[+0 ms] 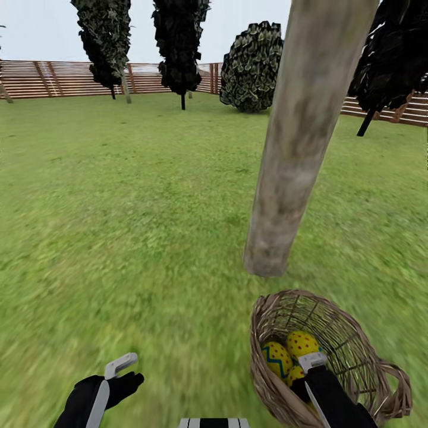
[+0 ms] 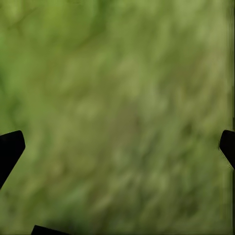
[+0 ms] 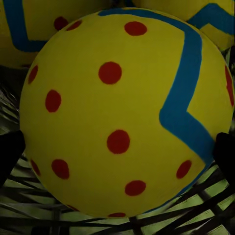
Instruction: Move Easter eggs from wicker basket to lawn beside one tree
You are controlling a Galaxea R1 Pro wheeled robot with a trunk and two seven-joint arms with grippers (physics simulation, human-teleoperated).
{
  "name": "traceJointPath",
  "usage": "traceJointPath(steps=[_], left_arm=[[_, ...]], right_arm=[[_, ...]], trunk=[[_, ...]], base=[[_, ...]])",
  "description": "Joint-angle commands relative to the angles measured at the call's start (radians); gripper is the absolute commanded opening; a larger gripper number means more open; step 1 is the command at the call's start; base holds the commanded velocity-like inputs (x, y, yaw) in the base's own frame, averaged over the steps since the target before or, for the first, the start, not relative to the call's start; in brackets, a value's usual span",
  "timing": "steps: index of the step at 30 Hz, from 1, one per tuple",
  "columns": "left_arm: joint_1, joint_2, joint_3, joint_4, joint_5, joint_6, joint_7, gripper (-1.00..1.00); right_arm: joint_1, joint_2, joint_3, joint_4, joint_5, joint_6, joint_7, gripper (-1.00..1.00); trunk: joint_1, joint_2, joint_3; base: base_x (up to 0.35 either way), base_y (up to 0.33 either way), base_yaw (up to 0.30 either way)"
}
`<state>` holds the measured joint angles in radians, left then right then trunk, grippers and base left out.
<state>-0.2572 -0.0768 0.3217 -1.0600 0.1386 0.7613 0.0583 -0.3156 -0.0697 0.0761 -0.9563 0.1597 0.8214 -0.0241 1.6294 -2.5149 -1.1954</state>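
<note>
The wicker basket [image 1: 356, 351] stands on the lawn [image 1: 119, 226] just in front of the base of the tree [image 1: 291, 166], a thick grey-tan trunk. Three Easter eggs lie inside it: one [image 1: 276, 358], a second [image 1: 302, 343], and a third [image 1: 294, 375] partly behind my right arm. My right gripper [image 1: 302, 380] reaches down into the basket. In the right wrist view it [image 3: 117, 152] is open, its dark fingertips [image 3: 10, 156] on either side of one egg [image 3: 122, 112], with two other eggs [image 3: 29, 24] behind. My left gripper [image 1: 126, 373] hangs open over bare grass [image 2: 117, 98].
A brown slat fence [image 1: 59, 78] runs along the far edge of the garden. Narrow dark-leaved trees [image 1: 178, 41] and a round bush [image 1: 252, 65] stand in front of it, and another dark tree [image 1: 392, 59] at the right. Open grass stretches left of the trunk.
</note>
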Motion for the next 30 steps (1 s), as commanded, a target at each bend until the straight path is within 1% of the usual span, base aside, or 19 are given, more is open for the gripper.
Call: traceJointPath(steps=[1, 10, 13, 15, 18, 30], left_arm=[[0.0, -0.001, 0.002, -0.001, 0.01, 0.004, 0.006, 1.0], [0.0, -0.001, 0.003, 0.0, 0.013, 0.004, 0.006, 1.0], [0.0, -0.002, 0.002, 0.001, 0.01, 0.004, 0.006, 1.0], [0.0, -0.011, 0.002, 0.002, 0.01, 0.004, 0.005, 1.0], [0.0, -0.015, 0.001, 0.018, 0.01, 0.004, 0.005, 1.0], [0.0, -0.015, 0.0, 0.021, 0.011, 0.004, 0.005, 1.0]], right_arm=[[0.0, -0.001, 0.004, -0.001, 0.002, 0.005, -0.002, -1.0], [0.0, -0.001, 0.005, 0.001, 0.001, 0.005, -0.002, -1.0], [0.0, -0.001, 0.005, 0.002, 0.001, 0.005, -0.001, -1.0], [0.0, -0.001, 0.005, 0.002, 0.001, 0.005, -0.001, -1.0], [0.0, 0.0, 0.005, 0.002, 0.001, 0.005, 0.0, -1.0], [0.0, 0.002, 0.007, 0.005, 0.001, 0.005, 0.001, -1.0]], trunk=[[-0.001, 0.0, 0.003], [-0.005, 0.002, 0.038], [-0.006, 0.003, 0.05], [-0.007, 0.003, 0.057], [-0.008, 0.004, 0.069], [-0.014, 0.007, 0.115]], base=[[0.0, 0.0, 0.0], [0.0, 0.0, 0.0], [-0.249, 0.0, 0.0], [-0.246, 0.0, 0.0], [-0.11, 0.0, 0.0], [-0.006, 0.0, 0.0]])
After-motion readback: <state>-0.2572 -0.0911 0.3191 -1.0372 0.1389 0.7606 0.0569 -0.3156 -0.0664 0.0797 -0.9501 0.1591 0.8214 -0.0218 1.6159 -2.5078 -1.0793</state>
